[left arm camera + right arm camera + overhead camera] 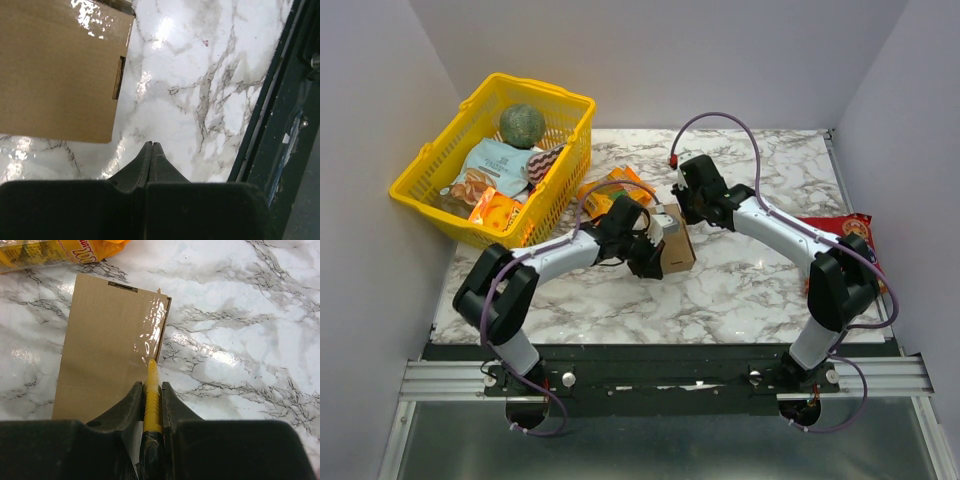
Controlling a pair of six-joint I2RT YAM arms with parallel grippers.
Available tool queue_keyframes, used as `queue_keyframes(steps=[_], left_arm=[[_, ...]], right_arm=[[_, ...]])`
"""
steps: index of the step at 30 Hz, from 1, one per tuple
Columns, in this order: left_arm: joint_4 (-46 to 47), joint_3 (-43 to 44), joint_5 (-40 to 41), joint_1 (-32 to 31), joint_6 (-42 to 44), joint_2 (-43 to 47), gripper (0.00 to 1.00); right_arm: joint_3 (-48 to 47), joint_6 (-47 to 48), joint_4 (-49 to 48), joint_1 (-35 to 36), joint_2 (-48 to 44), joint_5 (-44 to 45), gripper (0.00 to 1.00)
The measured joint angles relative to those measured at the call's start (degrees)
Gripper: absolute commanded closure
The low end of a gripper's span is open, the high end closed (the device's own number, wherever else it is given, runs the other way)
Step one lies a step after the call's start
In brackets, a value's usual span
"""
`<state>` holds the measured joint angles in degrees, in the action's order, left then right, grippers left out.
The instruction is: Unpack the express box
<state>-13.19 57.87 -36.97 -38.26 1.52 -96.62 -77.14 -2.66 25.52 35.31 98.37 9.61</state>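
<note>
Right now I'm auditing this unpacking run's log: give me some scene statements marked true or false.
The right end effector grips a yellow tool, tip at the express box's taped edge. True.
The left end effector is open around the box. False: shut, empty, beside it.
The red snack bag lies on top of the box. False: it lies on the table, far right.
An orange snack packet lies beyond the box. True.
</note>
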Motion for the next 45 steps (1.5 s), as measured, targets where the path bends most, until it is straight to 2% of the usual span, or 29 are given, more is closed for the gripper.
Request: queue_keyframes(steps=[5,7,13,20,28,31,33,35,37,39,42,45], left_arm=[[-1.75,-3.76,0.63,2.99,1.97,8.68,1.00],[-1.68,-3.85,2.47,3.89,2.47,9.27,1.00],[0.17,-2.34,6.34,2.32,2.16,0.31,1.00],[3.85,2.34,5.95,-1.68,0.42,-6.99,1.00],[3.32,4.22,3.67,-4.57,1.14,-7.54,1.00],[-1.33,5.09,1.11,-2.93,4.28,-6.34,1.00],[-2.69,4.81,-1.73,0.66,4.76,-2.91,1.00],[-1.33,4.50,-3.39,5.07,3.04,1.33,1.00],[4.37,4.04,-4.59,10.69,-1.09,6.23,1.00],[10.71,4.37,-4.76,13.66,-5.25,7.56,1.00],[18.60,7.17,-5.09,14.01,-12.48,3.54,1.00],[25.97,11.21,-5.33,13.27,-21.14,-6.10,1.00]], right_arm=[[0.07,-1.27,0.11,0.00,-0.02,0.46,1.00],[0.20,-1.57,0.00,0.00,-0.02,0.52,1.00],[0.50,-1.90,-0.15,0.00,-0.11,0.72,1.00],[-0.15,-1.25,-0.04,-0.02,0.39,1.18,1.00],[-0.50,0.17,0.22,-0.50,0.92,1.57,1.00],[-0.55,1.31,-0.13,-0.52,0.96,1.49,0.99],[-0.55,2.25,0.11,-0.52,0.96,1.36,1.00],[-0.55,2.69,0.13,-0.55,0.96,1.38,1.00],[-0.46,2.75,0.02,-0.55,0.96,1.38,1.00],[-0.37,2.75,-0.15,-0.55,0.96,1.38,1.00],[-0.37,2.75,-0.22,-0.55,0.96,1.40,1.00],[-0.37,2.73,-0.22,-0.55,0.96,1.53,1.00]])
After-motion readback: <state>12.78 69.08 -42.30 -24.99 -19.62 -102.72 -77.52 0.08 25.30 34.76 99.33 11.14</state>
